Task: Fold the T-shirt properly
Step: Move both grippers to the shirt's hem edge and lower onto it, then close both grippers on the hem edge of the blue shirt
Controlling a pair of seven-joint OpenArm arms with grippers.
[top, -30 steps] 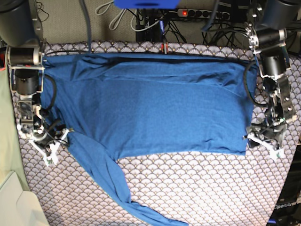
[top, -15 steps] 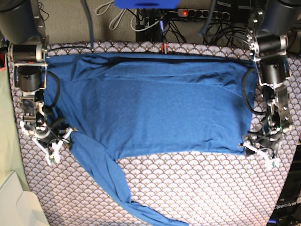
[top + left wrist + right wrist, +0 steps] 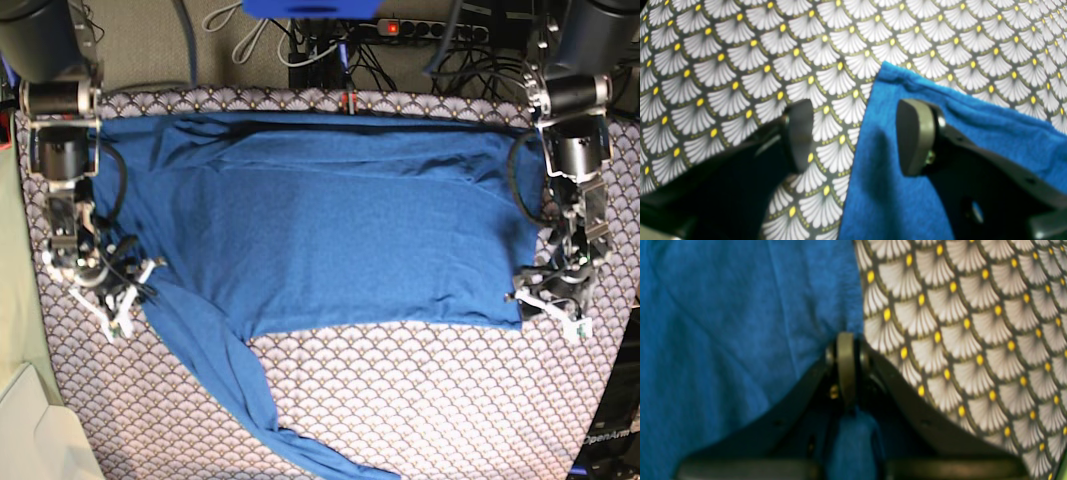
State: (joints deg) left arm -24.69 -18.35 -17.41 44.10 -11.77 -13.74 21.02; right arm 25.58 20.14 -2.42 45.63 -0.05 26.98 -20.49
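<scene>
I have the shirt spread flat across the middle of the cloth, one sleeve trailing off toward the near edge. My right gripper is pinched tight on the shirt's edge, a tuck of blue knit bunched behind the pads. My left gripper stands apart astride the shirt's corner, one pad over fabric, the other over cloth, holding nothing. I judge the left should close fully on the corner before either arm lifts, then both rise together so the fold runs straight. The knit is soft, limp and plain; the cloth is a scalloped fan print with yellow dots.
</scene>
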